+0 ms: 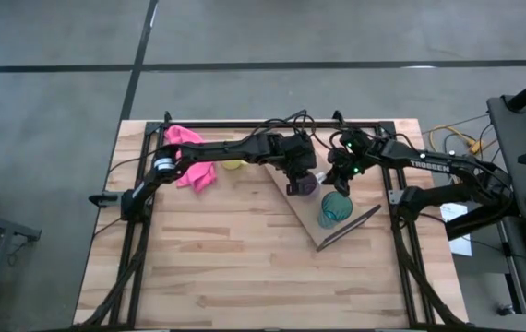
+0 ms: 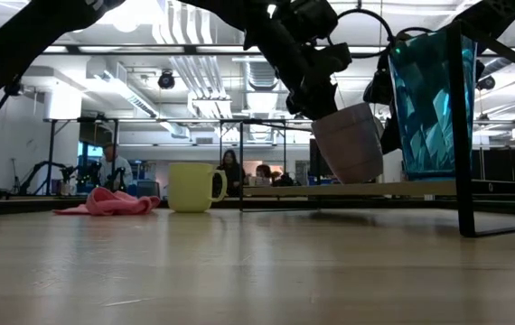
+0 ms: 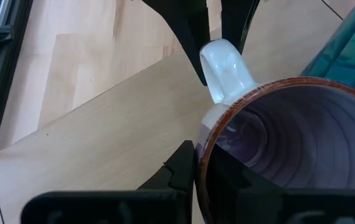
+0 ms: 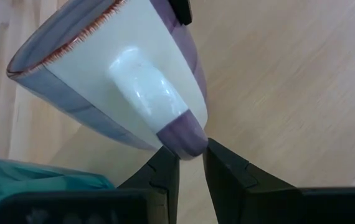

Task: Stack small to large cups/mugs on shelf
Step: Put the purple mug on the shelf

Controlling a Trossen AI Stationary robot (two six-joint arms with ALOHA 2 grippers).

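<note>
My left gripper (image 1: 300, 182) is shut on the purple mug (image 2: 352, 140) with the pale handle (image 3: 226, 65) and holds it tilted low over the shelf's light-brown board (image 1: 302, 219). My right gripper (image 4: 191, 163) is slightly open, its tips on either side of the mug's handle. The translucent teal cup (image 1: 334, 208) stands on the board beside the black wire frame (image 2: 461, 135). The yellow mug (image 2: 194, 187) stands on the tabletop towards the far edge. My left gripper has the purple mug by its rim (image 3: 203, 146) next to the handle, one finger (image 3: 180, 171) outside the wall and the other inside the cup. It comes from above, slanting. The mug hangs tilted just over the board. My right gripper's fingertips (image 4: 165, 168) flank the mug's handle; whether they touch it, I cannot tell.
A pink cloth (image 1: 189, 157) lies near the table's far left, beside the yellow mug (image 1: 233, 164). The teal cup (image 2: 429, 99) stands close to the right of the held mug. The near half of the slatted tabletop (image 1: 245, 277) holds nothing. People show in the room behind.
</note>
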